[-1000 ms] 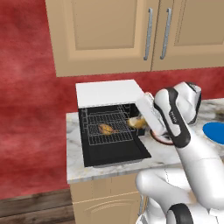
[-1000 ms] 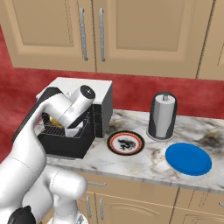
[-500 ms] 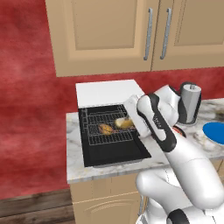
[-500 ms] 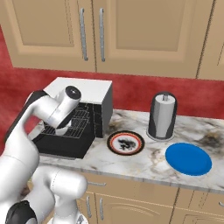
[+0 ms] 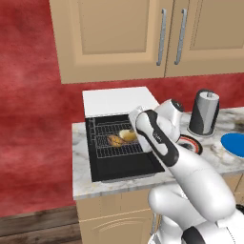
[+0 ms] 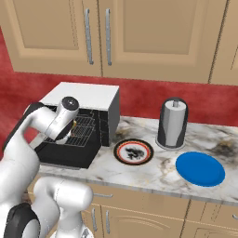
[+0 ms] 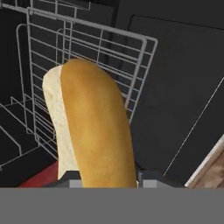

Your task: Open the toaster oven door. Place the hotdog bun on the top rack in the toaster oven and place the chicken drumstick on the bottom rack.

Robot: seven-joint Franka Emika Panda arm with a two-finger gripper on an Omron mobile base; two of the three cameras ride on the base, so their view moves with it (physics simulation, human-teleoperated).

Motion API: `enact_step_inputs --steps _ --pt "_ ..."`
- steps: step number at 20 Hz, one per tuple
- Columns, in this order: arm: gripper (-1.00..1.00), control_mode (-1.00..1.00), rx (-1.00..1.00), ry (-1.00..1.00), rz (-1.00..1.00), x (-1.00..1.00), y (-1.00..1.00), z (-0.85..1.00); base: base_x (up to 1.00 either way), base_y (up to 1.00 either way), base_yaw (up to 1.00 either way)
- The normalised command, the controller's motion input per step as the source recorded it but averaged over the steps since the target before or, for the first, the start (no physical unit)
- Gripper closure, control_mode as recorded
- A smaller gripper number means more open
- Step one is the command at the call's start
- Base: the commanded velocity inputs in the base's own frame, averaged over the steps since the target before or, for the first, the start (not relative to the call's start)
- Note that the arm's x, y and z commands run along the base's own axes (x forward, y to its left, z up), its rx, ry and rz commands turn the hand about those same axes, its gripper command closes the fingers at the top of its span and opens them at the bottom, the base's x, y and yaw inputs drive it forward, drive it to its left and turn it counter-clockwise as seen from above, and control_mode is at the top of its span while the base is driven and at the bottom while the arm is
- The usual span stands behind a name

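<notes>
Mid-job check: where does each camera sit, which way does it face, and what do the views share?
Left base view: behind-left, looking down at the open toaster oven; arm lower right.
Right base view: behind-right, facing the oven and paper towel holder; arm lower left.
Hand view: along the pincer, shut on the hotdog bun, facing a wire rack.
Shared: oven, paper towel holder, both plates.

My own arm [image 5: 157, 138] blocks the right side of the oven [image 5: 119, 102] cavity from the left base view — my fingertips are lost behind it. In the hand view the bun [image 7: 94, 127] runs off the bottom edge, covering much of the rack [image 7: 92, 48]. The drumstick [image 5: 116, 140] is too small to read clearly.
</notes>
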Motion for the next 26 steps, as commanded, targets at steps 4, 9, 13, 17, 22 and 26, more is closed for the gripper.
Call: enact_step_inputs --steps 4,9,13,17,22,26 --pt "1.0 -1.0 0.0 0.0 -0.12 0.26 0.07 0.0 0.0 0.0 0.0" --pt "1.0 -1.0 0.0 0.0 -0.12 0.36 0.11 -0.12 0.0 0.0 0.0" --pt "1.0 -1.0 0.0 0.0 -0.09 0.27 0.14 -0.35 0.0 0.0 0.0" --pt "1.0 -1.0 -0.01 0.0 -0.06 0.12 0.13 -0.38 0.0 0.0 0.0" --pt "1.0 -1.0 0.0 0.0 -0.04 0.02 0.17 -0.2 0.0 0.0 0.0" --pt "1.0 -1.0 0.0 -0.03 -0.04 0.0 0.17 0.0 0.0 0.0 0.0"
